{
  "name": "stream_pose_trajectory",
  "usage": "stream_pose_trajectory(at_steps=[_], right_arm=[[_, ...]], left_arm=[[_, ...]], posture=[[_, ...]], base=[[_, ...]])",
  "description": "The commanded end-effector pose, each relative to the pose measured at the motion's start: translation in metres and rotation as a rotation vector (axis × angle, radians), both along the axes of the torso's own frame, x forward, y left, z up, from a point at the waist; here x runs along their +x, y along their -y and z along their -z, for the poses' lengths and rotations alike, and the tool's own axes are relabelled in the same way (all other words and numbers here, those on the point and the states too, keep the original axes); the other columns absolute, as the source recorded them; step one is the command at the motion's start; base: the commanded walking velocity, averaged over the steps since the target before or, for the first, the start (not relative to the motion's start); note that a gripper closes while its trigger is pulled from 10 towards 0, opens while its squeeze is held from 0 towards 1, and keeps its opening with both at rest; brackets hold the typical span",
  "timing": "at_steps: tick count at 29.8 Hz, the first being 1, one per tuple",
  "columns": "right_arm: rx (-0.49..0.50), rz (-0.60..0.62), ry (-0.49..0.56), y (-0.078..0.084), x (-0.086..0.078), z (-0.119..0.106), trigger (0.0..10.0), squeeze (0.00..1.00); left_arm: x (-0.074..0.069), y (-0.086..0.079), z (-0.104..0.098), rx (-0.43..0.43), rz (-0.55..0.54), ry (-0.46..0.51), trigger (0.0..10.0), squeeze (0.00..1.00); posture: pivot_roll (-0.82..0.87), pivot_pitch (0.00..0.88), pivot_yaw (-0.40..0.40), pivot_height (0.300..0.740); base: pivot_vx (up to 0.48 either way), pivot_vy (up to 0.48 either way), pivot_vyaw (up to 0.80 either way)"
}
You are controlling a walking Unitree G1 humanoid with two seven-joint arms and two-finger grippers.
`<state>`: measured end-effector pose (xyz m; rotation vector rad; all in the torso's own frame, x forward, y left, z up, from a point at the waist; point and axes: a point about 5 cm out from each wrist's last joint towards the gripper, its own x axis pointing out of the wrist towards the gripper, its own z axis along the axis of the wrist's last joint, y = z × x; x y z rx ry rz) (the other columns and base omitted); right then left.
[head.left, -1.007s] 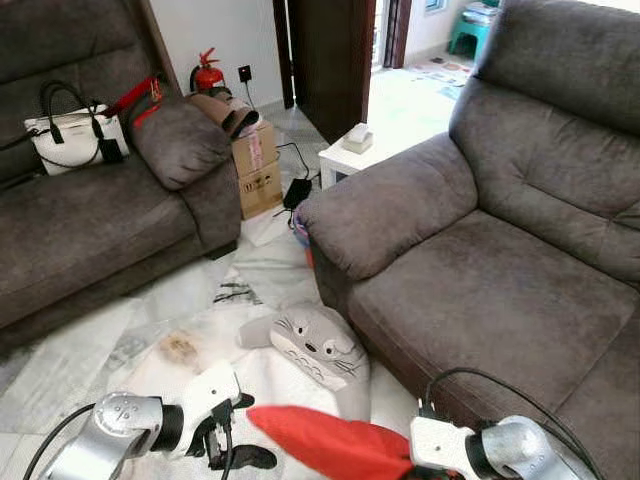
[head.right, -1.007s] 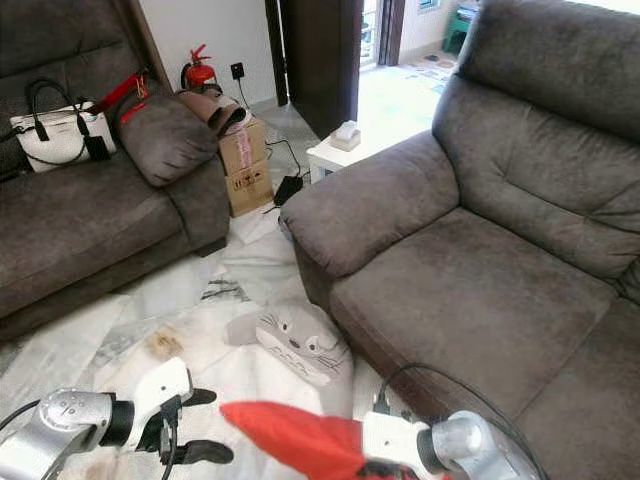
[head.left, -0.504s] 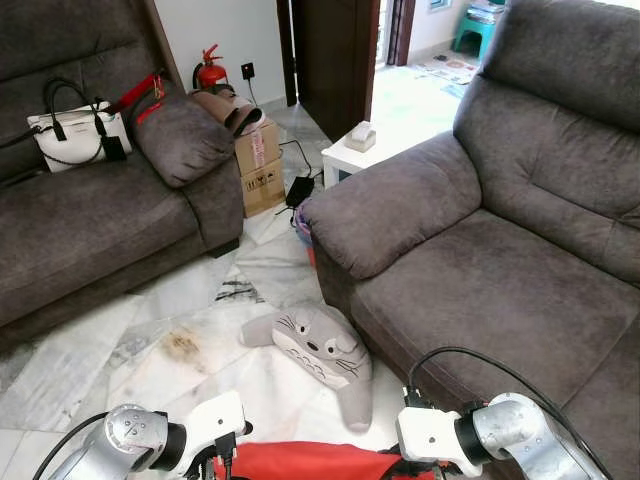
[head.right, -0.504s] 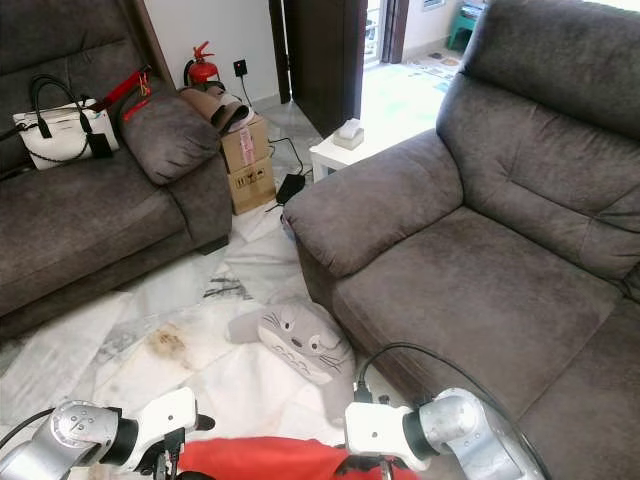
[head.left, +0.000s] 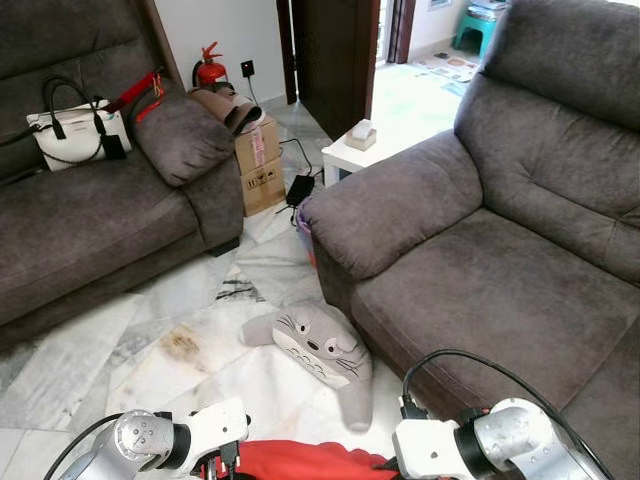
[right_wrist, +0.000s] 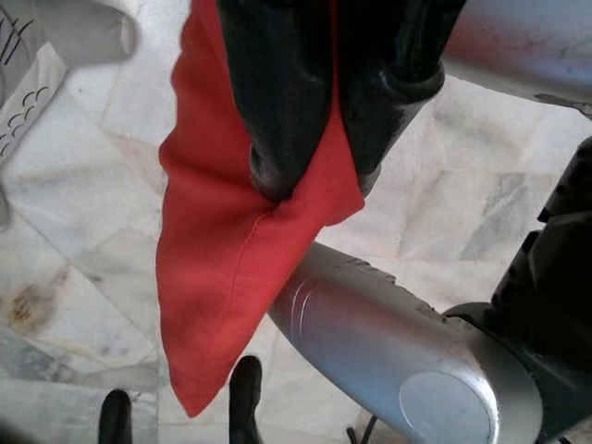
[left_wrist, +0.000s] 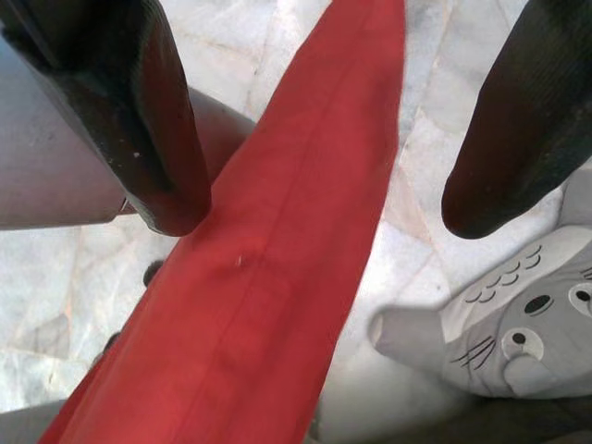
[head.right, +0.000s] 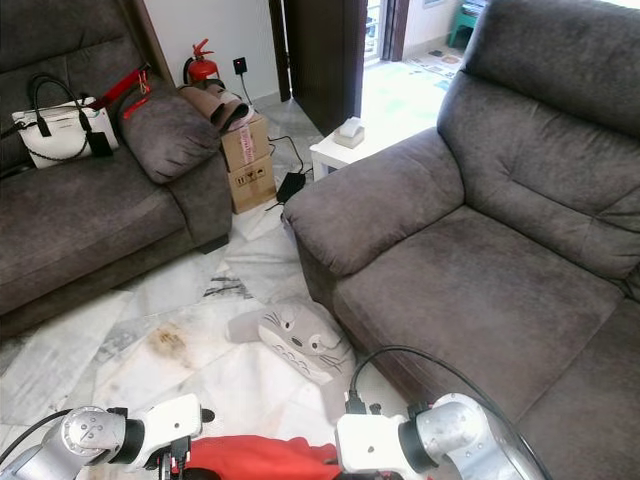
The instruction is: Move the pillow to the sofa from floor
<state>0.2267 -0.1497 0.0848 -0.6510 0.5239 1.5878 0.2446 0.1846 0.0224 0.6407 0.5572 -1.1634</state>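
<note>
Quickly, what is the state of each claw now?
Left claw: open, fingers on either side of the red pillow.
Right claw: closed on the red pillow.

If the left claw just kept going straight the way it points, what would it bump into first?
Most likely the red pillow, lying between the open fingers of the left gripper. Past it is the marble floor; depth is hard to judge.

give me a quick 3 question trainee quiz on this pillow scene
1. True or false: the right gripper is shut on the red pillow.
2. What lies on the floor against the right sofa? A) grey plush toy B) white handbag C) fire extinguisher
3. Fill in: the left gripper has its fingers ____ around the pillow.

Key: 1 true. 2 A, the grey plush toy. 3 open, one on each side.
</note>
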Motion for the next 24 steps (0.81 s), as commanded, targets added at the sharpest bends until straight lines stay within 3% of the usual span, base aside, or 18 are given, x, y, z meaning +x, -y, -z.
stream_pose_trajectory(at_steps=[1, 7, 10, 14, 18, 24], right_arm=[[0.104, -0.077, 0.039, -0.017, -0.003, -0.019, 10.0, 0.0], [0.115, -0.085, 0.049, -0.02, -0.003, -0.025, 10.0, 0.0], [0.11, -0.076, 0.053, -0.02, -0.003, -0.024, 10.0, 0.0], [0.103, -0.079, 0.039, -0.019, -0.006, -0.023, 10.0, 0.0], [0.103, -0.078, 0.029, -0.018, -0.009, -0.022, 10.0, 0.0], [0.108, -0.078, 0.021, -0.019, -0.012, -0.023, 10.0, 0.0]], left_arm=[[-0.005, -0.004, 0.007, 0.032, 0.017, -0.019, 10.0, 0.0], [-0.014, -0.013, 0.02, 0.123, 0.056, -0.022, 10.0, 0.0], [-0.017, -0.017, 0.027, 0.115, 0.022, -0.047, 10.0, 0.0], [-0.02, -0.022, 0.033, 0.166, 0.023, -0.017, 10.0, 0.0], [-0.014, -0.021, 0.03, 0.13, -0.039, 0.022, 10.0, 0.0], [-0.008, -0.019, 0.031, 0.137, -0.043, 0.086, 10.0, 0.0]], posture=[[0.05, 0.119, 0.077, 0.74], [0.05, 0.12, 0.076, 0.74], [0.05, 0.12, 0.075, 0.74], [0.05, 0.121, 0.072, 0.74], [0.05, 0.122, 0.071, 0.74], [0.04, 0.123, 0.068, 0.74]], base=[[0.0, 0.0, 0.0], [0.0, 0.0, 0.0], [0.0, 0.0, 0.0], [0.0, 0.0, 0.0], [0.0, 0.0, 0.0], [0.0, 0.0, 0.0]])
